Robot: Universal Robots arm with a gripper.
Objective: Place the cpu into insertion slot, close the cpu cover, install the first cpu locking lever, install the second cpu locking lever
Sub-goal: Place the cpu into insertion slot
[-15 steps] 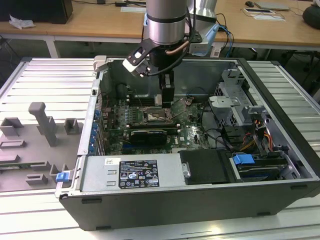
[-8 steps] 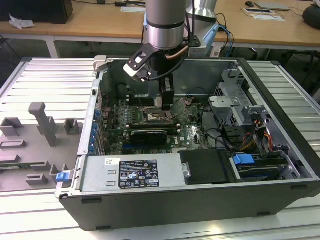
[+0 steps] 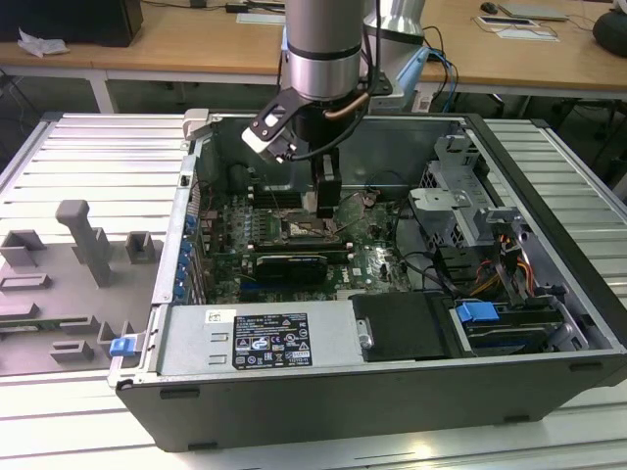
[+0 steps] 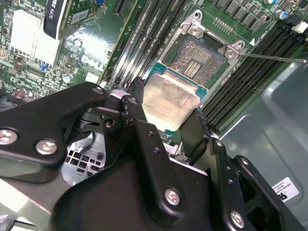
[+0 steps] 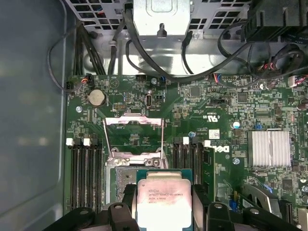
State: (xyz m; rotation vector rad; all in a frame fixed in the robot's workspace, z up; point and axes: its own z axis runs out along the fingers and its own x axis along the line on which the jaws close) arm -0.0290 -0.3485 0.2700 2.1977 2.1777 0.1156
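the gripper [image 4: 167,114] is clamped on the cpu [image 4: 171,98], a black finger [image 4: 136,120] on each of two opposite edges. the chip hangs over the near edge of the open socket [image 4: 196,58], whose pins lie bare; the cpu cover [image 5: 134,120] stands raised beyond it. in the exterior view the gripper sits upper middle, inside the computer case [image 3: 392,411]. faint print crosses the chip's top; a white printed label [image 3: 269,340] sits lower middle on the case.
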